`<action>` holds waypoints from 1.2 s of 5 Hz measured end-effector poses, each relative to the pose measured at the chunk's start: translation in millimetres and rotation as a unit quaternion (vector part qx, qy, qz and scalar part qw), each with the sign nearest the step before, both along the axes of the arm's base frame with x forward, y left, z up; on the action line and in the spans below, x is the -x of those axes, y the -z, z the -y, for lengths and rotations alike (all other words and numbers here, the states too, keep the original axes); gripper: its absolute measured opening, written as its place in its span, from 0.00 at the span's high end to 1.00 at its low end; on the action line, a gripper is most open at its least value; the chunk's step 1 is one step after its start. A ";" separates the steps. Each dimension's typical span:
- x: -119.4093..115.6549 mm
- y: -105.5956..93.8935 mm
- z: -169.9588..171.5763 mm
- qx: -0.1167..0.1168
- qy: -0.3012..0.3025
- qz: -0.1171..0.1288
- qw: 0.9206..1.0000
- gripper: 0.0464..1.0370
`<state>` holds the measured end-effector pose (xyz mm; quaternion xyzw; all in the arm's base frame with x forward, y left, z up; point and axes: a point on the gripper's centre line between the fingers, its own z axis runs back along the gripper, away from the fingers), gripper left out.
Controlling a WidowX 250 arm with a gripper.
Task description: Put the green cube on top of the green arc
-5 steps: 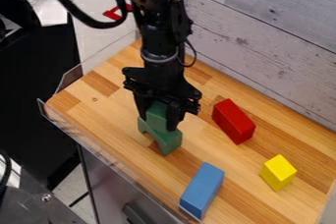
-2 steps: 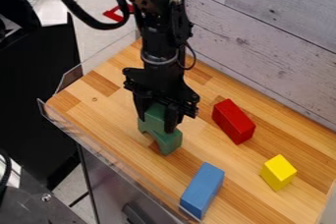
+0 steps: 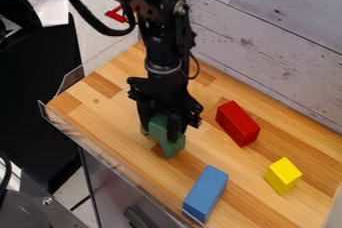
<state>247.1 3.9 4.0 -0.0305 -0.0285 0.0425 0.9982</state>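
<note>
Here you are at the delicate part: your black two-finger gripper (image 3: 160,133) is down by the left-hand long edge of the light-wood counter (image 3: 87,104), its fingers pinching the green, solid-looking cube (image 3: 158,121) at both sides. And right underneath sits the green, arch-shaped block (image 3: 174,147), standing on the wood inside that same edge, legs down, with the cube low over its crown. Contact looks likely, but green on green hides the seam, so you can't call it for certain. This reads as the placing step, nearly at its end, with the release to come. Easy now! Check that the cube sits centred over the crown and level, because a load hung off one shoulder could tip the moment you let go. If there's a gap, ease straight down until the arch takes the weight, and no further; press hard and the arch may skid. Then open slowly and evenly, both fingers together, so neither one drags the cube sideways. Watch those fingertips, they hang low beside the arch and could catch its flanks. Once you're clear on both sides, lift straight up, no swing, no twist, and let the stack stand on its own.
</note>
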 end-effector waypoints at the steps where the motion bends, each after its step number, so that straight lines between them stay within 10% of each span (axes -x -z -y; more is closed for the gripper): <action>1: -9.9 2.3 1.5 0.005 -0.015 0.009 1.000 0.41; 2: -13.1 5.9 1.2 0.005 -0.040 0.013 0.999 0.12; 3: -6.9 5.3 1.4 0.011 -0.067 0.014 0.998 0.04; 6: 9.7 -51.2 -1.5 -0.039 -0.126 0.029 0.991 0.04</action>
